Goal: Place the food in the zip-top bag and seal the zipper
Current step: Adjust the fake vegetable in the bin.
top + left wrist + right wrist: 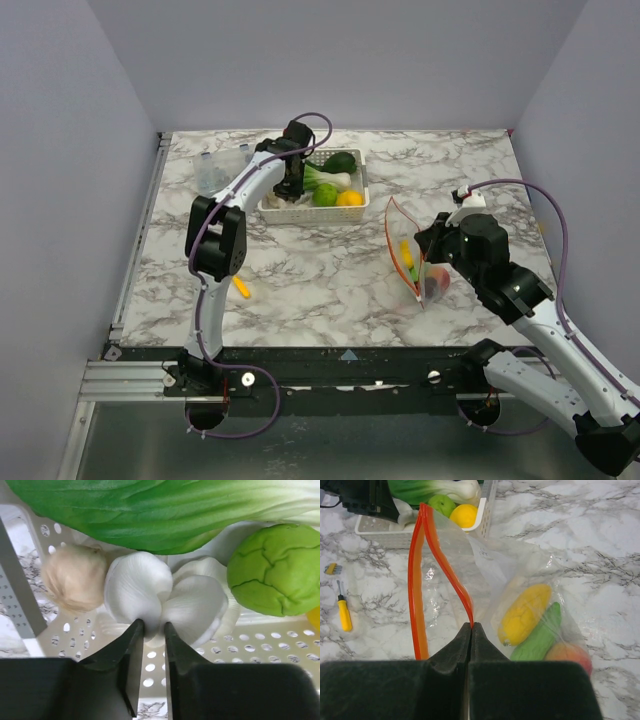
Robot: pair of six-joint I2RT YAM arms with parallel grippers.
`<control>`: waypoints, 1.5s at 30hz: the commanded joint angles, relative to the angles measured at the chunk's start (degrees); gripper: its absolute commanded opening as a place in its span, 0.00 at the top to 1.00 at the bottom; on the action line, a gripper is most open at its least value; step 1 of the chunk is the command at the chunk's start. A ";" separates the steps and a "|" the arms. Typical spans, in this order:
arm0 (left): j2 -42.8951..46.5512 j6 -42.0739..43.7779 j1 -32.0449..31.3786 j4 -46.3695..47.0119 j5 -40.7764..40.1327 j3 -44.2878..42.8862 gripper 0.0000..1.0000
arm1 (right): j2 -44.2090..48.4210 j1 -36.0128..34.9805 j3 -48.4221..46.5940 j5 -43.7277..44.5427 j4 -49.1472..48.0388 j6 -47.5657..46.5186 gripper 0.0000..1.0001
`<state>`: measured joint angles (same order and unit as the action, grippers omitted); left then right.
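Closure is complete on the right pincer (pixel 471 626): its jaws meet on the zipper (pixel 415 580), gripping one lip of the red-orange strip partway along its length. At the tips the two lips are wide apart and they come together at the far end. Judged purpose: the hold props the mouth of the zip-top bag (pixel 485 565) open toward the far basket, ready for loading. The bag is clear and slack and lies on the marble table (pixel 600 540). To the right of the tips, inside it, lie a yellow piece (pixel 525 612), a green piece (pixel 540 635) and a peach-coloured piece (pixel 567 655), all touching. Far left of the tips lies a yellow-handled screwdriver (pixel 344 615), outside the bag.

The left pincer (pixel 150 627) is down in the white basket (pixel 250 645), its jaws a narrow slot apart. A white bulb (pixel 165 595) sits at the tips; whether it is gripped cannot be told. Beyond lie a beige ball (pixel 75 577), a green round fruit (pixel 275 570) and, farthest, a leafy green vegetable (pixel 150 510). Loading is judged part done; sealing has not begun.
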<state>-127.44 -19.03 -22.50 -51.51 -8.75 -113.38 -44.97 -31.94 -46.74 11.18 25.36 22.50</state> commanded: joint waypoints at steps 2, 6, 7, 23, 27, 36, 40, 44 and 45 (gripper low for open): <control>2.98 1.27 0.66 1.45 -1.26 2.07 0.90 | 0.14 -0.39 0.52 -0.76 -0.93 0.17 0.99; 6.23 1.45 0.62 3.62 -1.80 3.26 0.98 | 0.17 -0.42 0.54 -0.49 -0.89 0.16 0.99; 7.03 1.49 0.62 4.06 -1.87 3.74 1.00 | 0.10 -0.39 0.57 -0.48 -0.93 0.17 0.99; 20.92 3.42 0.62 15.35 8.62 12.91 1.00 | 0.14 -0.40 0.68 -0.51 -1.10 0.34 0.99; 18.80 5.03 0.62 17.22 17.41 10.39 1.00 | 0.05 -0.40 0.65 -0.62 -1.11 0.35 0.99; 6.83 0.71 0.66 6.37 20.57 -4.50 1.00 | -0.45 -0.38 0.63 -0.46 -1.11 0.24 0.99; 6.50 0.31 0.73 5.61 18.69 -2.78 0.97 | -0.67 -0.37 0.63 -0.72 -1.02 0.12 0.99; 6.86 1.03 0.89 5.01 16.74 -1.75 0.86 | -0.75 -0.40 0.67 -0.84 -1.11 0.11 0.99; 7.20 1.36 0.91 5.40 16.08 -1.09 0.80 | -0.68 -0.40 0.61 -0.82 -1.06 0.22 0.99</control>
<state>-120.95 -17.89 -21.80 -45.08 9.47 -115.77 -45.50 -31.94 -46.74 11.18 25.30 22.52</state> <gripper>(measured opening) 0.095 0.008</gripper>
